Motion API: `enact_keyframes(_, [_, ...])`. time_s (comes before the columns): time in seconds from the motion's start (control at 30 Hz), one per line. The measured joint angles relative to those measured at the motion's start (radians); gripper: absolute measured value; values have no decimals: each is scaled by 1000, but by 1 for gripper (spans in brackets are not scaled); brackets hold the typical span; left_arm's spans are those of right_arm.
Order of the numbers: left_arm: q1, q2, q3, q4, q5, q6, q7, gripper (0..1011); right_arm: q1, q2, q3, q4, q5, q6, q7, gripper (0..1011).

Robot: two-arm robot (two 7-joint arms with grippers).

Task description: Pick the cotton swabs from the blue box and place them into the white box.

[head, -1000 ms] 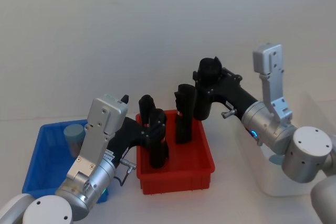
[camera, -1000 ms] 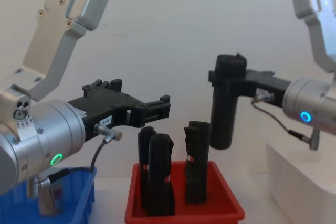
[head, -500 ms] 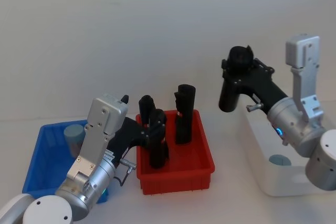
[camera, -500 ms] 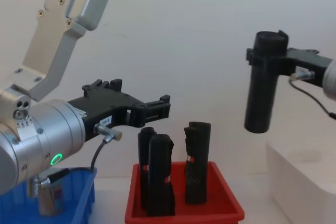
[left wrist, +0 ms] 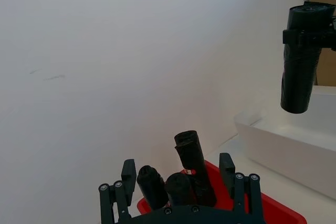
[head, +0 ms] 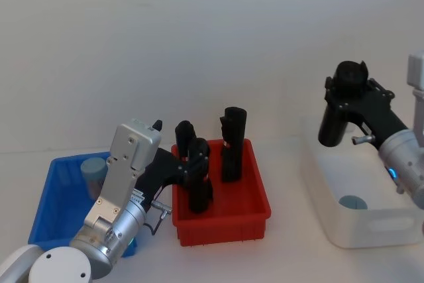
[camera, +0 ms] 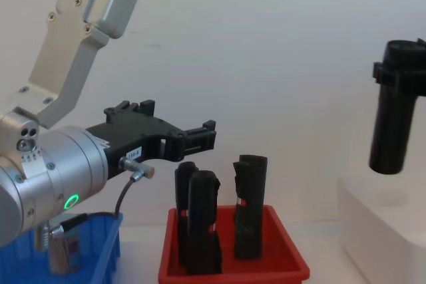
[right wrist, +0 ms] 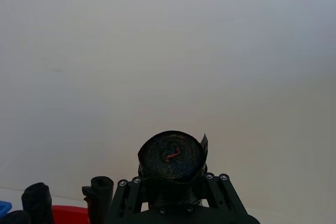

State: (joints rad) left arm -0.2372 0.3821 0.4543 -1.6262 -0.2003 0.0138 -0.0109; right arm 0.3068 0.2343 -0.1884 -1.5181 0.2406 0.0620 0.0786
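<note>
The right gripper (head: pixel 341 107), clamped on a black piece (head: pixel 333 120), hangs upright above the white box (head: pixel 371 220). The left gripper (camera: pixel 200 139), fingers spread, sits nearer the blue box (head: pixel 56 197)

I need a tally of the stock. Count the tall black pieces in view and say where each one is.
4. Three stand upright in the red bin: two at its left, one at the back. The fourth is held by the right gripper above the white box. None seem hidden.

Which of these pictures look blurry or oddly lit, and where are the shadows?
Head view: soft, even light, faint shadow beside the white box. Chest view: the left arm looms large and soft-edged, and the blue box looks blurred. Right wrist view: the black piece in the right gripper is dim.
</note>
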Motion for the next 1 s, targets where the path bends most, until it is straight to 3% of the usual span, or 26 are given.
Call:
enact_keyframes(0.47, [0,0,0,0,0,0,0,1004,-49,34,28,-11,16,29,-39,487])
enact_keyframes(1.0, [0,0,0,0,0,0,0,1004,-49,33,35,89,18,23,-39,487])
